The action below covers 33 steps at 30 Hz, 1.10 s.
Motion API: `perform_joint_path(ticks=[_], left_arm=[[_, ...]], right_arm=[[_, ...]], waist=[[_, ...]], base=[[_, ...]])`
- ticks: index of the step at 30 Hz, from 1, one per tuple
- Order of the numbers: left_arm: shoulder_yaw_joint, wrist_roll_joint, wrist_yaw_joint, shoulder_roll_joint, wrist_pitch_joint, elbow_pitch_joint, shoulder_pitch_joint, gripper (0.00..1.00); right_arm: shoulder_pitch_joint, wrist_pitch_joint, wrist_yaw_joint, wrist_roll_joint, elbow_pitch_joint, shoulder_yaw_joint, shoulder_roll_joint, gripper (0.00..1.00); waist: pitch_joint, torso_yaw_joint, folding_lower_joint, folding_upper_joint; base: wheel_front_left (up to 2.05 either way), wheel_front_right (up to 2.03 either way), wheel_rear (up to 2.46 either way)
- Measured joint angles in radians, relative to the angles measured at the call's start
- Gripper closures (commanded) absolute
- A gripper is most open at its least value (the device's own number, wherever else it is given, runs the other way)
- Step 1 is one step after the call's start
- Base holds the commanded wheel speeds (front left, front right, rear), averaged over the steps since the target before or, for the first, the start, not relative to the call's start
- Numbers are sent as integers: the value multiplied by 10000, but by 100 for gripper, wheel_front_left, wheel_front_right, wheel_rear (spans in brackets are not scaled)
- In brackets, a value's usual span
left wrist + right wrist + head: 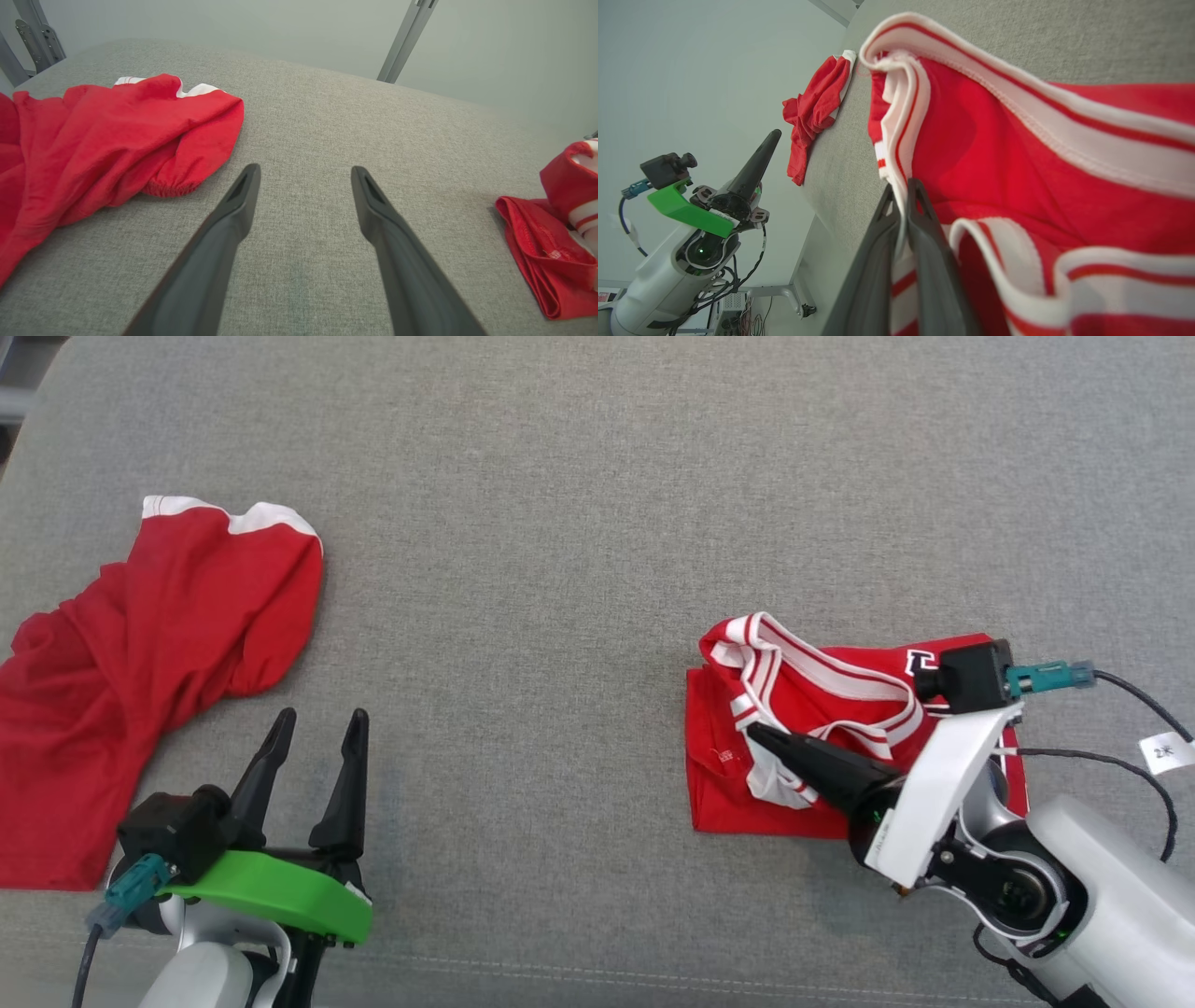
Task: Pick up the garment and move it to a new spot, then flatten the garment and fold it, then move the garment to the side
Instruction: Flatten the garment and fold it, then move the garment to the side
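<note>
Plainly the garment is light and limp: a thin red jersey knit that will sag, slide over itself and come unfolded if we lift it by a single point. It lies folded into a rough rectangle at the right of the cushion. Its ribbed trim, white with thin red lines, stands up in a loose loop on top. We judge that trim the best hold, since it is doubled, stitched and firmer than the body cloth. A pull there alone would likely drag the top layer and open the fold, so a low slide, or a hold taking all layers at an edge, seems safer to us. The right gripper is clenched on that trim, with a white strip pinched between its dark fingers.

The cushion is a coarse grey weave, matte and a little grippy, which we expect to drag on the knit. The left gripper hangs released over bare cushion, jaws spread wide with nothing between them. Near it, to its left, a second garment, red with white bands, lies crumpled at the left edge, well apart from the folded one.
</note>
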State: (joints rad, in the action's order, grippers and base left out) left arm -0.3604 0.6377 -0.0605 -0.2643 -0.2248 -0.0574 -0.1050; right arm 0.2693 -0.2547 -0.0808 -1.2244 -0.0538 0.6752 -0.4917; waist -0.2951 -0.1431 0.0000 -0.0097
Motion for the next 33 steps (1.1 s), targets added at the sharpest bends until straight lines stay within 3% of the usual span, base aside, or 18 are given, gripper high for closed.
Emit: perform_joint_path(ticks=[1,4,6,11,16,20,21,22,25,28,33], left_arm=[[12,0,0,6,-2,-31,-5,0],[36,0,0,13,-2,-176,-23,0],[36,2,0,25,4,-318,-29,0],[140,17,0,-10,44,-462,-30,0],[357,36,-2,-130,58,-518,-28,0],[564,100,-25,-230,84,-458,-23,0],[642,102,-29,-265,82,-412,-21,0],[694,102,-31,-311,77,-320,-21,0],[663,102,-31,-253,65,-288,-22,0],[640,102,-31,-146,40,-176,-21,0],[508,102,-31,-75,38,-96,-22,0]], right_arm=[[110,-2,31,136,102,138,82,100],[410,-15,31,499,318,520,385,62],[753,-167,-71,930,330,951,548,0],[1200,-382,-242,1285,-2,1559,926,0],[1342,-171,-332,1208,-1016,1390,1104,0],[1337,508,-322,1427,-1204,328,391,0],[1313,686,-249,1430,-1087,-31,98,0],[1239,1087,113,1595,-704,-729,-512,0],[657,1592,539,1630,-75,-1553,-1243,0],[-103,1766,744,1465,347,-1749,-1419,0],[-714,1935,805,1112,767,-1760,-1398,0]], waist=[[-30,-31,0,0],[-90,-86,0,0],[-103,-80,0,0],[-80,42,0,0],[-58,289,0,0],[-60,510,0,0],[-61,568,0,0],[-65,684,0,0],[-73,809,0,0],[-113,854,0,0],[-230,852,0,0]], base=[[0,0,0],[0,0,0],[0,0,0],[0,0,0],[0,0,0],[0,0,0],[0,0,0],[0,0,0],[0,0,0],[0,0,0],[0,0,0]])
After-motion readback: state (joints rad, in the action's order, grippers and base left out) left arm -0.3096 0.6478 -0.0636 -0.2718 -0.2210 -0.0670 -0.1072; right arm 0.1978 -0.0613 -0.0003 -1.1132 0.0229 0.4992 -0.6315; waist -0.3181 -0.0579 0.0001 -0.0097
